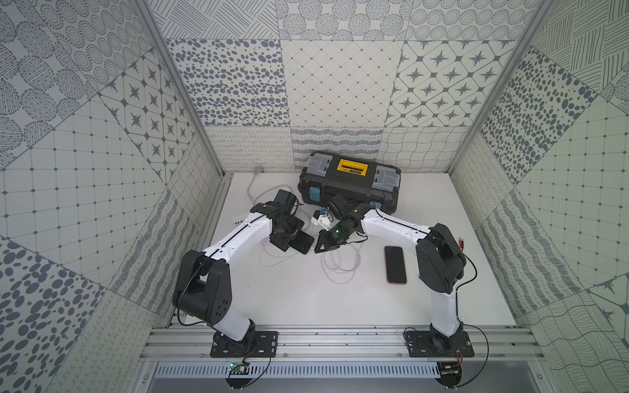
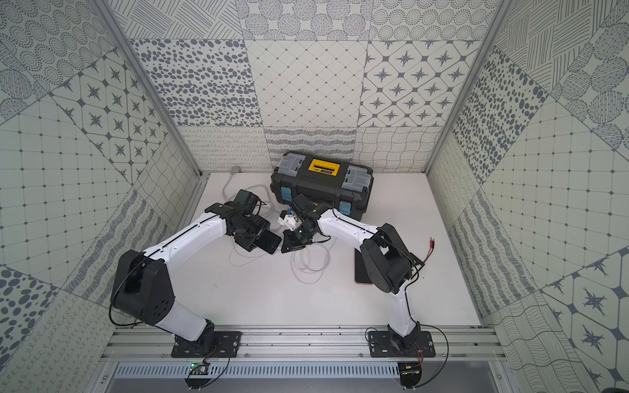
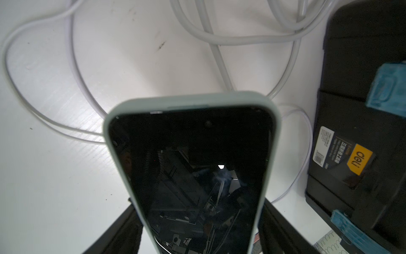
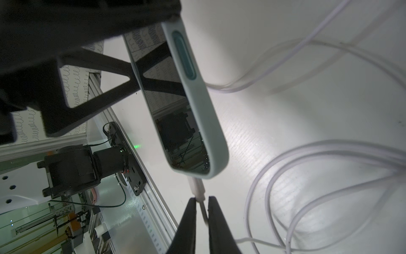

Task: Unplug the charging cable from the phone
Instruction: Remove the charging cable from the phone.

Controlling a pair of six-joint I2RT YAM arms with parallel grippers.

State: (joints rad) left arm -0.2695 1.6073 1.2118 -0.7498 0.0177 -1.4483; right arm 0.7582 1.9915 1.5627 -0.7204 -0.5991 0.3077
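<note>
Pinching charging cable (image 4: 197, 190): my right claw (image 4: 201, 199), clamped, seen only from its wrist.
My left claw (image 3: 198, 206): clamped on phone (image 3: 191, 143).

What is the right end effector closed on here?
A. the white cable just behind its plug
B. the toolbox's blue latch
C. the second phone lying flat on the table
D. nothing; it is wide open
A: in the right wrist view the right end effector pinches the white cable just behind its plug, which sits in the phone held by the left end effector.
</note>
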